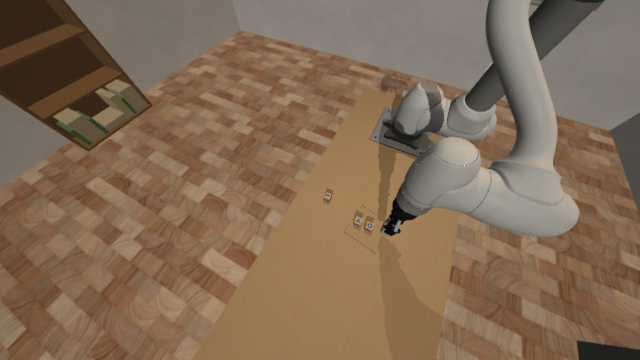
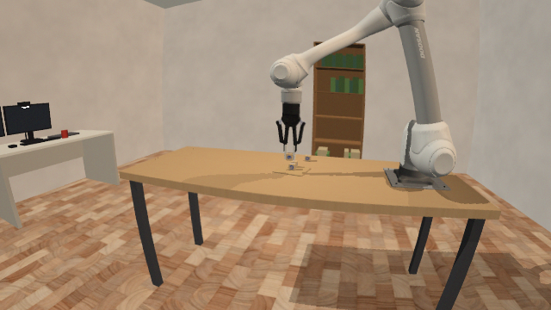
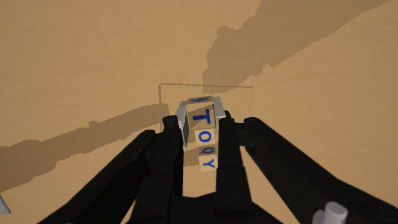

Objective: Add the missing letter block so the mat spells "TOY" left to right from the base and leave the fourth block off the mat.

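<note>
My gripper (image 3: 201, 109) is shut on the T block (image 3: 202, 117), with the blue T facing up. It hangs a little above the thin mat (image 1: 366, 231), next to the two blocks lying there. In the wrist view the O block (image 3: 205, 136) and the Y block (image 3: 209, 162) show below the T block, in one line with it. In the top view the gripper (image 1: 390, 230) stands just right of the O block (image 1: 370, 225) and the Y block (image 1: 358, 220). In the exterior view the held block (image 2: 289, 158) sits under the fingers, above a mat block (image 2: 293, 167).
A fourth block (image 1: 328, 196) lies on the table off the mat, to the left; it also shows in the exterior view (image 2: 307, 158). The arm's base plate (image 1: 397, 136) is bolted at the table's far end. A bookshelf (image 2: 338, 99) stands behind the table.
</note>
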{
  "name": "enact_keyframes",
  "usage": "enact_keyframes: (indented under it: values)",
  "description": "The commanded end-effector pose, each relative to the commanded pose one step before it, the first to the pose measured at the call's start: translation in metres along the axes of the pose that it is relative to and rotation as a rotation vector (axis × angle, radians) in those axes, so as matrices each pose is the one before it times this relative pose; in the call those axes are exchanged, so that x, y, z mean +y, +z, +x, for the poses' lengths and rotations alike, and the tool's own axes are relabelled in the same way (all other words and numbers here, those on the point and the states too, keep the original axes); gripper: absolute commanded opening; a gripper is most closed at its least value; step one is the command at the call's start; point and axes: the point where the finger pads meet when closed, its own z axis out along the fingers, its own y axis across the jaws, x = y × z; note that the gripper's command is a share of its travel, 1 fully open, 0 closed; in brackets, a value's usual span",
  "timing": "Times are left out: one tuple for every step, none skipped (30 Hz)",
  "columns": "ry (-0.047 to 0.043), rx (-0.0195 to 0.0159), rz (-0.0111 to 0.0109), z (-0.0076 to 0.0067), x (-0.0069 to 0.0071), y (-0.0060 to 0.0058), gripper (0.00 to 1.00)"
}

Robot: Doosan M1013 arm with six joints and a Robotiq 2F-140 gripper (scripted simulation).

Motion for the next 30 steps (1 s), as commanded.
enact_keyframes:
  values:
    - [-0.00011, 0.00303, 0.00269, -0.00202, -0.00076, 0.01822, 0.16]
    - [0.00000, 0.00000, 0.00000, 0.00000, 0.00000, 0.00000, 0.16]
    - [0.00000, 0.00000, 0.00000, -0.00002, 0.00000, 0.00486, 0.16]
    - [0.00000, 0.00000, 0.00000, -0.00002, 0.00000, 0.00468, 0.16]
    - [0.00000, 0.00000, 0.00000, -0.00002, 0.00000, 0.00445, 0.16]
    - [0.00000, 0.00000, 0.00000, -0.00001, 0.00000, 0.00418, 0.16]
    - [0.00000, 0.00000, 0.00000, -0.00001, 0.00000, 0.00387, 0.16]
    - [0.00000, 0.00000, 0.00000, -0.00001, 0.00000, 0.00352, 0.16]
    - [0.00000, 0.00000, 0.00000, -0.00001, 0.00001, 0.00315, 0.16]
    - [0.00000, 0.00000, 0.00000, -0.00001, 0.00000, 0.00277, 0.16]
    - [0.00000, 0.00000, 0.00000, -0.00001, 0.00000, 0.00237, 0.16]
    - [0.00000, 0.00000, 0.00000, -0.00001, 0.00000, 0.00198, 0.16]
    - [0.00000, 0.00000, 0.00000, -0.00001, 0.00001, 0.00158, 0.16]
    - [0.00000, 0.00000, 0.00000, 0.00000, 0.00000, 0.00121, 0.16]
    - [0.00000, 0.00000, 0.00000, 0.00000, 0.00000, 0.00086, 0.16]
    - [0.00000, 0.00000, 0.00000, 0.00000, 0.00000, 0.00056, 0.16]
    - [0.00000, 0.00000, 0.00000, 0.00000, 0.00000, 0.00030, 0.16]
    - [0.00000, 0.00000, 0.00000, 0.00000, 0.00000, 0.00000, 0.16]
    - [0.00000, 0.00000, 0.00000, 0.00000, 0.00000, 0.00000, 0.16]
    - [0.00000, 0.00000, 0.00000, 0.00000, 0.00000, 0.00012, 0.16]
    - [0.00000, 0.00000, 0.00000, 0.00000, 0.00000, 0.00002, 0.16]
    - [0.00000, 0.00000, 0.00000, 0.00000, 0.00000, 0.00000, 0.16]
    - [0.00000, 0.00000, 0.00000, 0.00000, 0.00000, 0.00000, 0.16]
    - [0.00000, 0.00000, 0.00000, 0.00000, 0.00000, 0.00000, 0.16]
    - [0.00000, 0.00000, 0.00000, 0.00000, 0.00000, 0.00000, 0.16]
    - [0.00000, 0.00000, 0.00000, 0.00000, 0.00000, 0.00000, 0.16]
    - [0.00000, 0.00000, 0.00000, 0.00000, 0.00000, 0.00000, 0.16]
    - [0.00000, 0.00000, 0.00000, 0.00000, 0.00000, 0.00000, 0.16]
    - [0.00000, 0.00000, 0.00000, 0.00000, 0.00000, 0.00000, 0.16]
    - [0.00000, 0.00000, 0.00000, 0.00000, 0.00000, 0.00000, 0.16]
